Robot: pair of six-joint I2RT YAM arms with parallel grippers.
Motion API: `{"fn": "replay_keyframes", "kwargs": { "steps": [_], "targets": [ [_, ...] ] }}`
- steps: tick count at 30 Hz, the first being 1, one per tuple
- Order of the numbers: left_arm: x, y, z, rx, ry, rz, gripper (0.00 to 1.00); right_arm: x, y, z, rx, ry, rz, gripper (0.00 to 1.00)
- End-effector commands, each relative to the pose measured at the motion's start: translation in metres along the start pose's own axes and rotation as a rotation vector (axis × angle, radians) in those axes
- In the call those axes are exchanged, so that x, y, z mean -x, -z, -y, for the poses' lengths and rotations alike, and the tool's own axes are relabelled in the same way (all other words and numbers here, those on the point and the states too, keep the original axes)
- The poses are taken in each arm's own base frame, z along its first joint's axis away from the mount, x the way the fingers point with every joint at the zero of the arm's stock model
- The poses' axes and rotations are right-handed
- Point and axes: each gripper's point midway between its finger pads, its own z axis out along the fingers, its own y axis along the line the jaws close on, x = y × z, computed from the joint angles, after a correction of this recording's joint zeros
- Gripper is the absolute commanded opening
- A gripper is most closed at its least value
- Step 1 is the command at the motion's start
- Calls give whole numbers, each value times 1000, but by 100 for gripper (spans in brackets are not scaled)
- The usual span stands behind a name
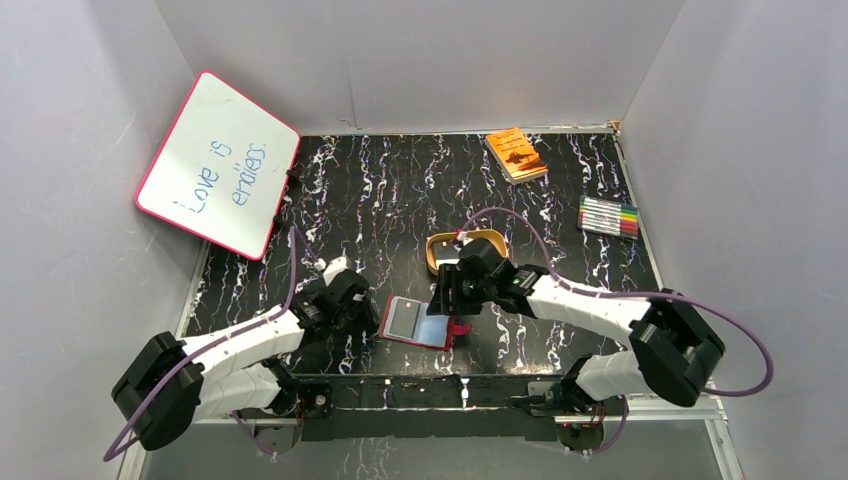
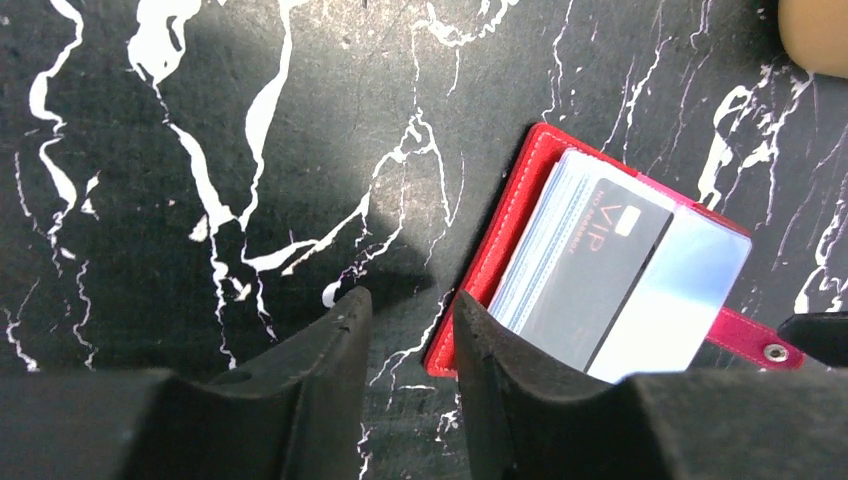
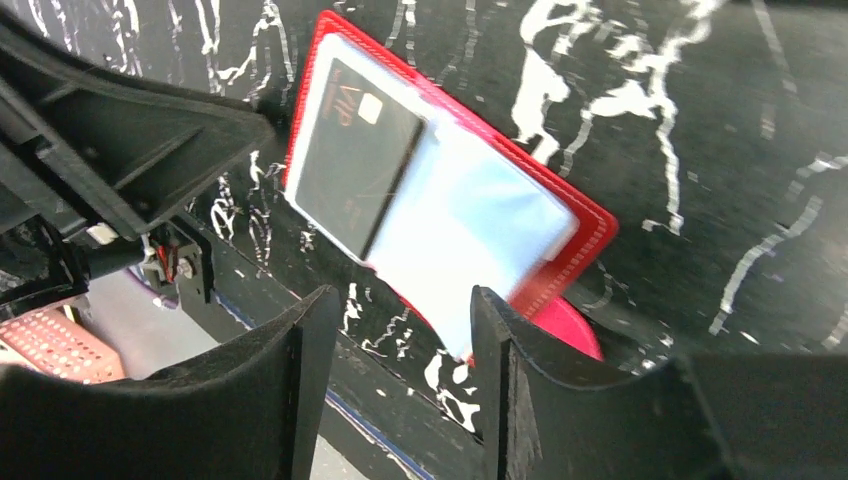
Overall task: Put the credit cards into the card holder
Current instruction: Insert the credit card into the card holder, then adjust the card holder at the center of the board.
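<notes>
- Far left: whiteboard (image 1: 218, 165) w/ pink rim and blue handwriting leans on the wall; only the top cam gets it.
- Left arm: elbow folded low at the left, white forearm slanting up-right, claw at the holder's left edge.
- Left gripper (image 2: 410, 300): matte black fingers a little apart, bare marbled table (image 1: 380, 200) in the gap, nothing held. In the wrist cam its right finger covers the holder's near corner; can't tell if it touches.
- Card holder (image 2: 505, 240): lies open and flat at the near centre of the table, between the two claws. It's red and leather-like w/ pale stitching.
- Left wrist cam alone shows a fanned stack of clear sleeves and the snap tab's metal stud (image 2: 773, 352).
- Black VIP card (image 2: 600, 275) sits in the top sleeve; glossy pale sleeve page (image 3: 470, 225) beside it.
- Right arm: elbow far right, forearm reaching left, wrist over the holder's right side.
- Right gripper (image 3: 405, 300): jaws well apart, gripping nothing, sleeve corner showing in the gap.
- Behind: gold oval tray (image 1: 431, 250).
- Back right: orange book (image 1: 516, 154), then a row of markers (image 1: 609, 216).
</notes>
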Motion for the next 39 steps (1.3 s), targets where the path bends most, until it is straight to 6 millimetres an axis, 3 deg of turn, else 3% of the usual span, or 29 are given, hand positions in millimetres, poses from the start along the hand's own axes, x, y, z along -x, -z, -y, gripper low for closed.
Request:
{"fn": "replay_keyframes", "kwargs": {
  "steps": [1, 4, 8, 18, 25, 35, 39],
  "targets": [
    [-7, 8, -26, 81, -4, -8, 41, -7, 8, 28, -60, -73, 29, 60],
    [-3, 12, -26, 71, 1, 15, 50, -20, 7, 35, -54, -111, 14, 62],
    [0, 16, -22, 51, -2, 26, 52, -31, 4, 44, -56, -131, 2, 65],
    [-2, 18, -15, 17, -10, 12, 53, -29, -10, 48, -78, -68, -50, 64],
    [-6, 19, -17, 8, -10, -3, 54, -22, -20, 45, -66, -21, -66, 58],
    [-9, 17, -15, 3, -13, -18, 54, 23, -36, 41, -77, 139, -56, 50],
    [0, 23, -18, 29, -25, 10, 54, 52, -25, 35, -68, 146, -12, 50]
  ]
}}
